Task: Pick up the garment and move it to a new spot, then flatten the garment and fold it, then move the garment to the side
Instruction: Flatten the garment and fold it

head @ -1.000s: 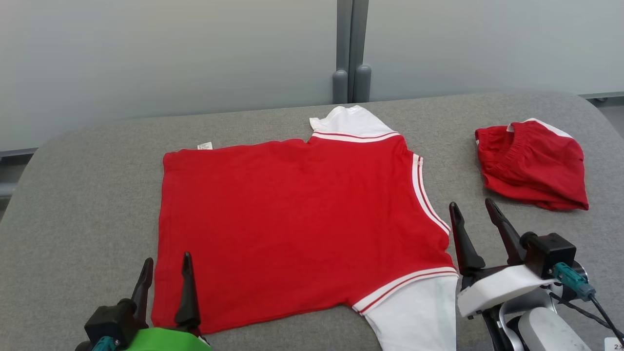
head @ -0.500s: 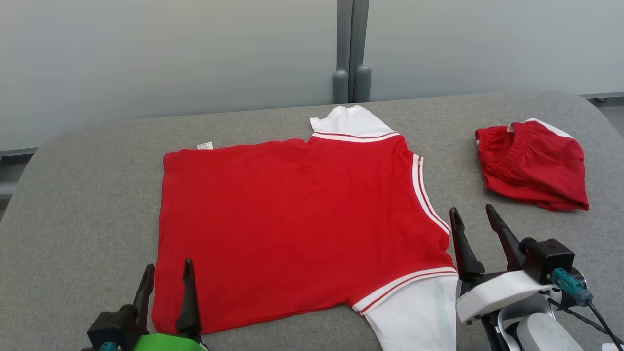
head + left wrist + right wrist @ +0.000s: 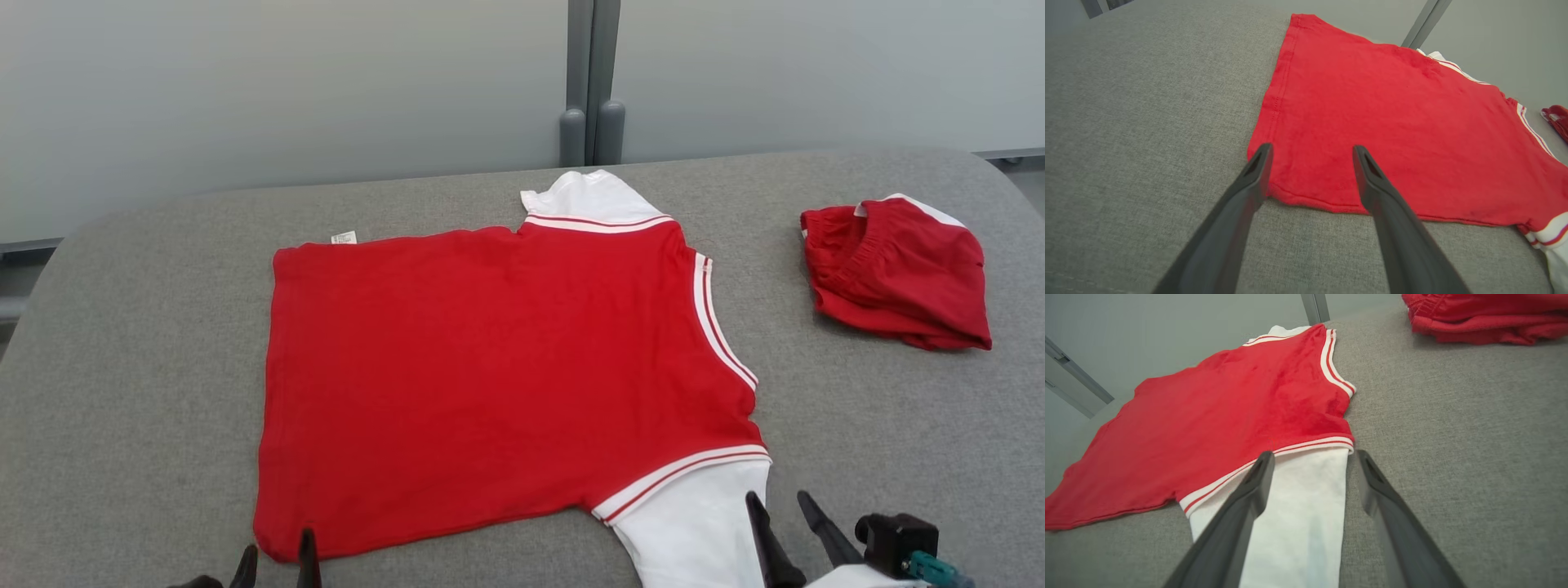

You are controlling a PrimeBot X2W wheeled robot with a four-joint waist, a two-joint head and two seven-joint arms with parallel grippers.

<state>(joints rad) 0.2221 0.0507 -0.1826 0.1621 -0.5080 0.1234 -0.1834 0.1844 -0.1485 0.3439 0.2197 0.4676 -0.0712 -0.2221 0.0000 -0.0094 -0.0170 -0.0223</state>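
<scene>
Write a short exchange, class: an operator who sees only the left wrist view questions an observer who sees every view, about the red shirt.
Operator: Where is the right gripper?
Observer: The right gripper is open, its fingers straddling the right edge of the near white sleeve.
Operator: Does anything show at the shirt's far edge?
Observer: A small white label sticks out from the far edge of the red shirt, near its left corner.
</scene>
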